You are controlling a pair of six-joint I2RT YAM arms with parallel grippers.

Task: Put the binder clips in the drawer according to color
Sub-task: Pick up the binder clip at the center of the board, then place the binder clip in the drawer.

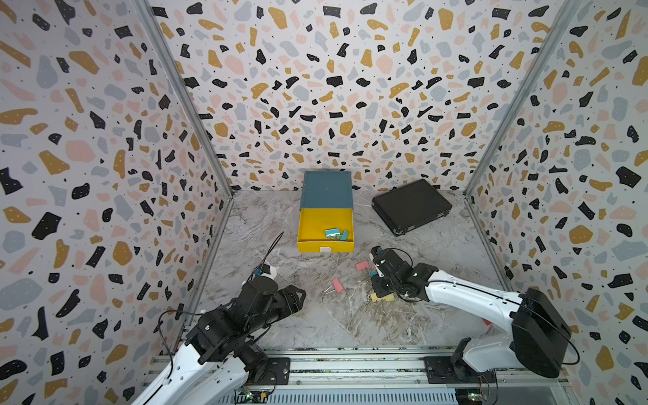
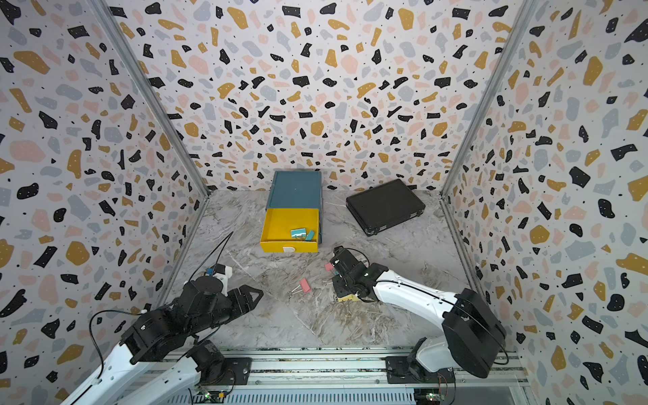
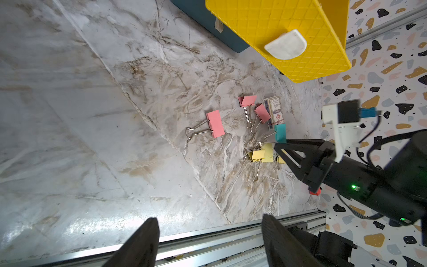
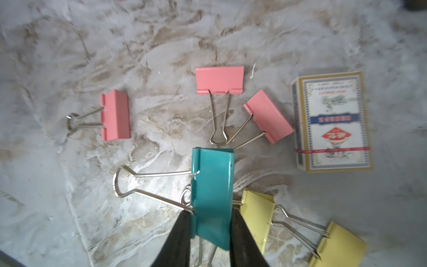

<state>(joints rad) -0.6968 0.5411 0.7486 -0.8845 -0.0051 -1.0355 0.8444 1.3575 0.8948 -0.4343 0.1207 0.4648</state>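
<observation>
A marble table (image 1: 315, 315) bears the drawer (image 1: 326, 189), black case (image 1: 412, 206), card box (image 4: 331, 121), pink clips (image 4: 219, 79) and seemingly stacked yellow clips (image 3: 260, 155).

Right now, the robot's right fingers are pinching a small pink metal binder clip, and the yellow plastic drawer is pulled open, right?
Not pink: the right fingers pinch a small teal metal binder clip, as the right wrist view shows. The yellow plastic drawer is pulled open, as you said.
</observation>
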